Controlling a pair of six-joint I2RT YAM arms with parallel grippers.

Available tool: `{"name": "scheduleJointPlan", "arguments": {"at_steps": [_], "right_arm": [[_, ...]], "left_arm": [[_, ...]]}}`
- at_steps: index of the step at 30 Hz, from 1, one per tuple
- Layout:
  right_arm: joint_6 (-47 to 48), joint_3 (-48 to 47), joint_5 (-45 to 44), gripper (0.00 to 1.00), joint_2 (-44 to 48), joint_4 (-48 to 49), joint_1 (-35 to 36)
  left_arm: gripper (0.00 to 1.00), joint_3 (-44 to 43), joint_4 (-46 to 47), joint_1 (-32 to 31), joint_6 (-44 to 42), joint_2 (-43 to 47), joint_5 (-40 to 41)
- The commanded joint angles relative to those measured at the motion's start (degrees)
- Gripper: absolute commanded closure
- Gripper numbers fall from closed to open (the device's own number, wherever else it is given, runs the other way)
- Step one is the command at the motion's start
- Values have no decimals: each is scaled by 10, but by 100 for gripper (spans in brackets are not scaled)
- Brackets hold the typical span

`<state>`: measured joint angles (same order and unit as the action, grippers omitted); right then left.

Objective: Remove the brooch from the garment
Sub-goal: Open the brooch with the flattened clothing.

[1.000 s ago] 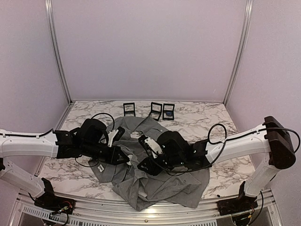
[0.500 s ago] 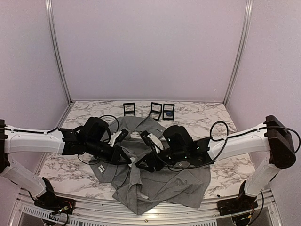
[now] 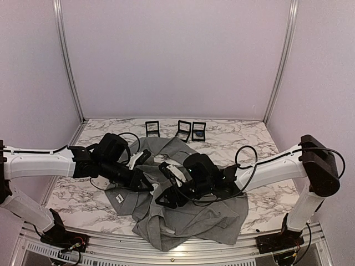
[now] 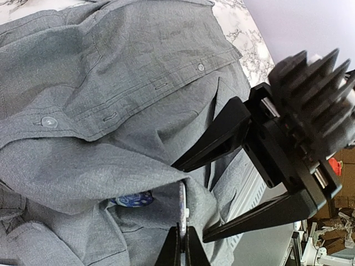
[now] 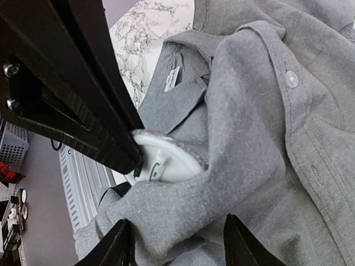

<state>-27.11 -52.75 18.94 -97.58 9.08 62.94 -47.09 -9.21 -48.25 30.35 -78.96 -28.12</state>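
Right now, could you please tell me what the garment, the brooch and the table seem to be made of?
Garment: woven grey cloth, matte, with visible weave and soft creases.
Brooch: smooth white back, probably plastic, with a glittery rim.
Table: marble-veined top; stone or laminate, cannot tell.

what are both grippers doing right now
left gripper: shut on the brooch, pinching its rim
right gripper: open, fingers apart on either side of a fold of the garment, holding nothing
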Motion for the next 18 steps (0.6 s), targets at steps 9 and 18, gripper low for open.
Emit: {"name": "scheduleJointPlan", "arguments": {"at_steps": [9,18], "right_arm": [[-19,-23,-45,95,-28,-31,1],[-19,-8,-91,100,-21,-24,-6]], "left_arm": [[100,-9,-33,7,-21,-2,-38],[100,40,33,7,21,-2,-88]]}}
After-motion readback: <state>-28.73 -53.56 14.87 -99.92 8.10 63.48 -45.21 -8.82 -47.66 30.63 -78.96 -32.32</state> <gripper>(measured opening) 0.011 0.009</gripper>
